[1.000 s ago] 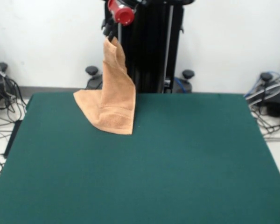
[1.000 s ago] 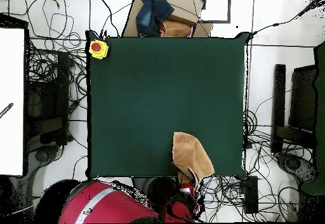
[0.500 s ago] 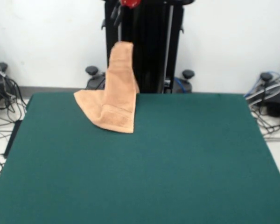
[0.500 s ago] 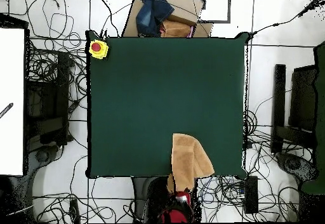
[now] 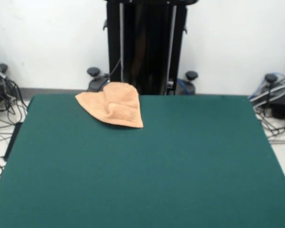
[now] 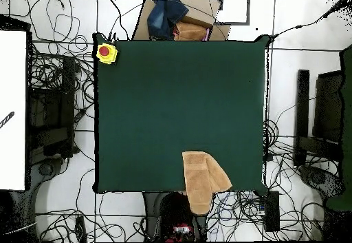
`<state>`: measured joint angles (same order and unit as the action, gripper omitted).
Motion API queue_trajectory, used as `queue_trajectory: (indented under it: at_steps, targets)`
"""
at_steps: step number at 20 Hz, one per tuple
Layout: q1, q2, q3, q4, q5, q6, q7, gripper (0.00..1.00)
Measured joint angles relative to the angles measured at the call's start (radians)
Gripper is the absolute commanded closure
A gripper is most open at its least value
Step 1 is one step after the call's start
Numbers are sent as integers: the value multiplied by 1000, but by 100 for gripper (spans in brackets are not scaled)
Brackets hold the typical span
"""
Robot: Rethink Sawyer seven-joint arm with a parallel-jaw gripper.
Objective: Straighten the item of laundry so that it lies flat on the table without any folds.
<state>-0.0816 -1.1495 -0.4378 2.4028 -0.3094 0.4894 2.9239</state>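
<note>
A: Orange-tan terry towel (image 5: 113, 108), folded over itself in a rounded heap, lying at the edge of the green felt table (image 5: 147, 175), partly overhanging it.

B: Wide bare felt everywhere else (yellow button box (image 6: 106, 52) at one corner). Tool partly visible from overhead, open and empty.

text: none legible | labels: none | brands: none | numbers: none | signs: none

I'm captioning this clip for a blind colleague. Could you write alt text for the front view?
An orange-tan towel lies crumpled and folded over itself at the far left part of a dark green table, one end reaching the table's far edge. No robot arm or gripper shows; a black pedestal stands behind the table.
</note>
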Motion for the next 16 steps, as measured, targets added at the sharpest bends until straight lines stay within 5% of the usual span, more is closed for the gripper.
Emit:
queue_trajectory:
  at_steps: [6,8,16]
  targets:
    - [-129,76,82,-8,-129,-203,0,0]
    - [-159,136,79,-20,-207,-373,0,0]
    - [-170,288,75,-100,-309,-678,0,0]
